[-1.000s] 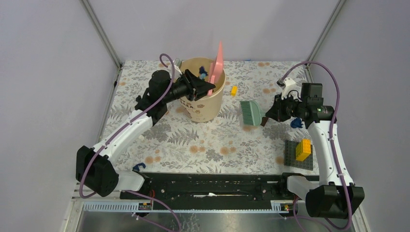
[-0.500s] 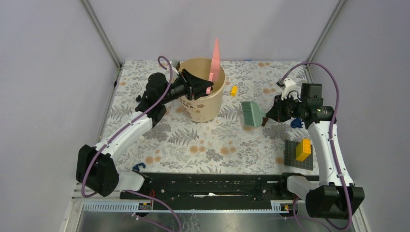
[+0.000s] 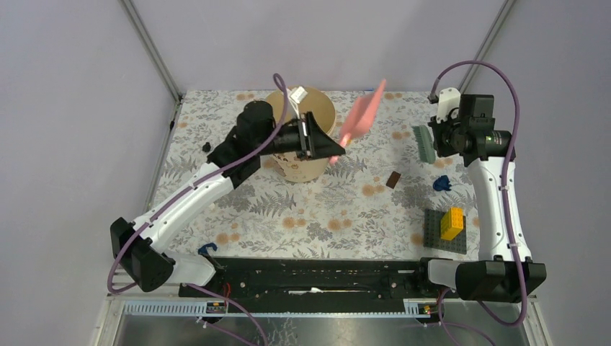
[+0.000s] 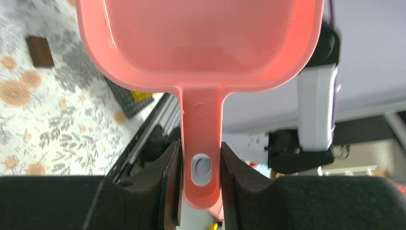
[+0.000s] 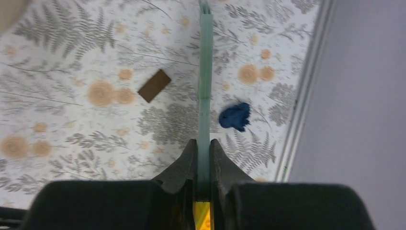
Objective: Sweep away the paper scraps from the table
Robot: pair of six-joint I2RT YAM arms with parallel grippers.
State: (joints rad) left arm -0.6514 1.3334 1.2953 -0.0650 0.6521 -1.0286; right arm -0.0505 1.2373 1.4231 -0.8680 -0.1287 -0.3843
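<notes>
Dark grey at lower right, one baseplate (image 3: 435,241) carries one yellow brick (image 3: 452,222). I count three paper scraps (image 3: 442,183) on the table (image 3: 317,216): blue at right, black (image 3: 207,146) at left, blue at front left. Further up, my left gripper (image 4: 201,163) clamps one pink dustpan (image 3: 362,115) by its handle, and my right gripper (image 5: 203,160) pinches one green brush (image 3: 424,143).

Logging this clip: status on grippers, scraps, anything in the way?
Left gripper shut on pink dustpan, pan empty. Right gripper shut on green brush. Blue paper scraps on table, unswept. Brown block nearby.
</notes>
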